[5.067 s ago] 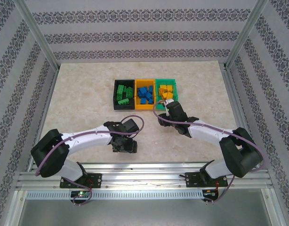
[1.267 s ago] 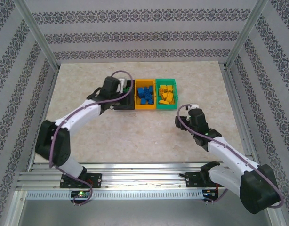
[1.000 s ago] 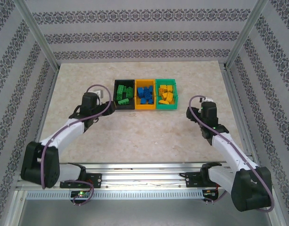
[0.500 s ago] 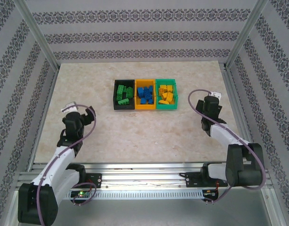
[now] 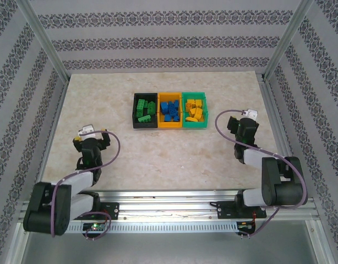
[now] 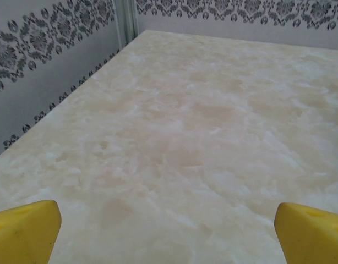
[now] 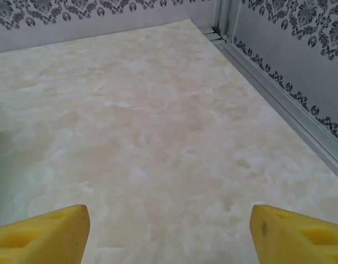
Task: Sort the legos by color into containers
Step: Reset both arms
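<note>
Three bins stand side by side at the table's middle back. The black bin holds green legos, the orange bin holds blue legos, and the green bin holds yellow legos. My left gripper is at the left side, far from the bins. Its yellow fingertips are spread wide over bare marble, so the left gripper is open and empty. My right gripper sits at the right side, right of the green bin. It is open too, fingertips apart, nothing between them.
The marble tabletop has patterned walls on three sides. The left wall is close to the left gripper. A metal rail along the right wall runs close to the right gripper. Frame posts rise at the back corners.
Both arms have pulled back from the bins: the left from the black bin to the left side, the right from the green bin to the right side. The bins have not moved.
</note>
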`<act>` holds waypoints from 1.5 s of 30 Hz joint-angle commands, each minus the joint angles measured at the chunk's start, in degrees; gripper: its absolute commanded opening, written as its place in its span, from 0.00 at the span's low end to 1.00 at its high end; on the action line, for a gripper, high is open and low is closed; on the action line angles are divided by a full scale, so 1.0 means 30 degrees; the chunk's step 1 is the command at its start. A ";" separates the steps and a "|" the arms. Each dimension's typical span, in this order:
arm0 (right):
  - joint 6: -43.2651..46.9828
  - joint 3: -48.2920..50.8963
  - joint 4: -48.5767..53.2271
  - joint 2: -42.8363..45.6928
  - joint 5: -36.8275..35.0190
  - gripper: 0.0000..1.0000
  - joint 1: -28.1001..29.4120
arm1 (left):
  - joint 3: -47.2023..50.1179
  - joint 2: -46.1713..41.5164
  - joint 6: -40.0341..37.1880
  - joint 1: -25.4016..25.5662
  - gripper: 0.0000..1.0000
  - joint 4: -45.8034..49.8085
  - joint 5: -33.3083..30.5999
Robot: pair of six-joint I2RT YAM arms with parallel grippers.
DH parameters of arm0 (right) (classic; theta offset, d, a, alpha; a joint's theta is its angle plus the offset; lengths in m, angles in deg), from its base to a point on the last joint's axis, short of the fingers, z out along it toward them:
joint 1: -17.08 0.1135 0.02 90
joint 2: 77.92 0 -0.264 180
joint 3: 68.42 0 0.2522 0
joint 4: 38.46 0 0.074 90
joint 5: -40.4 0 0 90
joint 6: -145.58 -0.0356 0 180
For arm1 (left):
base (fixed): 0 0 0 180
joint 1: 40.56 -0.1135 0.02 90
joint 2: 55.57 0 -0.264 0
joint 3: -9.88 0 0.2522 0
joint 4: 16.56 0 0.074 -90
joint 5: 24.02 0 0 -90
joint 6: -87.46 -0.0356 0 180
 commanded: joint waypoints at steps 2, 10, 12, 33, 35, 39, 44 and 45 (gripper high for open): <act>0.0867 0.1267 -0.3623 -0.0040 0.1744 0.88 -0.0078 | -0.0099 0.1599 -0.1064 -0.0267 1.00 -0.4457 0.0998; 0.1548 0.2704 -0.8375 -0.2526 0.3628 0.98 -0.0014 | -0.0670 0.4734 -0.1125 -0.0264 1.00 -0.7142 0.2026; 0.1569 0.2587 -0.8321 -0.2537 0.3648 0.98 0.0008 | -0.0547 0.6367 -0.1263 -0.0269 1.00 -0.9154 0.2603; 0.2961 0.1543 -0.6708 -0.2839 0.3639 0.98 0.1061 | -0.4077 0.8171 -0.1994 -0.0234 0.99 -0.4255 0.3847; 0.2961 0.1543 -0.6713 -0.2840 0.3630 0.98 0.1055 | -0.4105 0.8116 -0.1990 -0.0234 0.99 -0.4119 0.3838; 0.2975 0.1543 -0.6661 -0.2822 0.3682 0.98 0.1065 | -0.4106 0.8141 -0.1986 -0.0234 0.99 -0.4183 0.3820; 0.2701 0.0948 -0.6111 -0.2821 0.4796 0.98 0.0553 | -0.4106 0.8130 -0.1975 -0.0236 0.99 -0.4157 0.3827; 0.2715 0.0998 -0.6188 -0.2832 0.4785 0.98 0.0566 | -0.4106 0.8147 -0.1990 -0.0234 0.99 -0.4140 0.3820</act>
